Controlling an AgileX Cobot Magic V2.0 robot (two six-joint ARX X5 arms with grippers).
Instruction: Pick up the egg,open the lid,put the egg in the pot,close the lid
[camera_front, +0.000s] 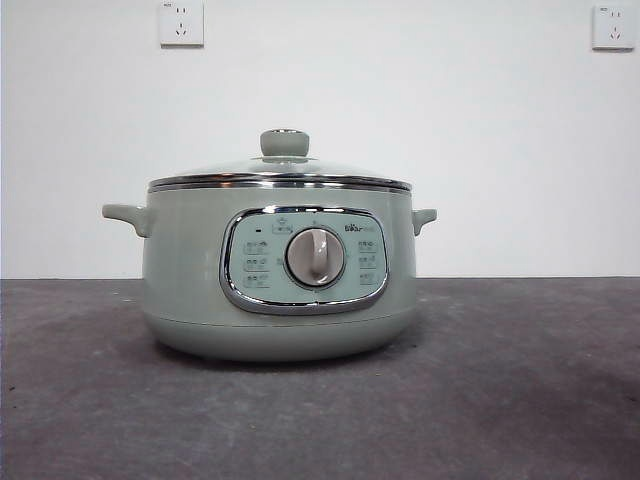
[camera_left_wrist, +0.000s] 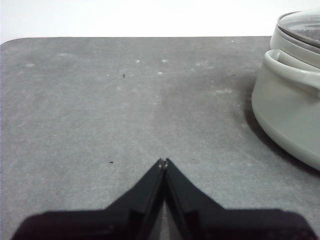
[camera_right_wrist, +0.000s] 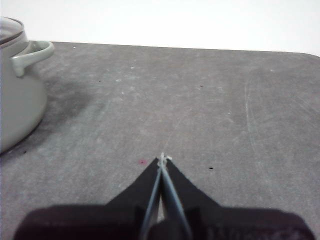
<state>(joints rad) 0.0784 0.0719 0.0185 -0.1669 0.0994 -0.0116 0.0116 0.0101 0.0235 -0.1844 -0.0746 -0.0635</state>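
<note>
The sage-green pot (camera_front: 280, 275) stands in the middle of the grey table, its control panel and silver dial facing the front view. The glass lid (camera_front: 282, 172) with its green knob rests shut on the pot. The egg is out of view in every frame. My left gripper (camera_left_wrist: 163, 162) hovers over bare table with its jaws pressed together and nothing in them; the pot (camera_left_wrist: 290, 100) and the lid (camera_left_wrist: 302, 27) show at that frame's edge. My right gripper (camera_right_wrist: 162, 158) is shut too, over bare table, with the pot (camera_right_wrist: 20, 95) off to one side.
The grey table (camera_front: 520, 390) spreads out around the pot, with a white wall behind it. Two wall sockets (camera_front: 181, 22) sit high on the wall. Neither arm shows in the front view.
</note>
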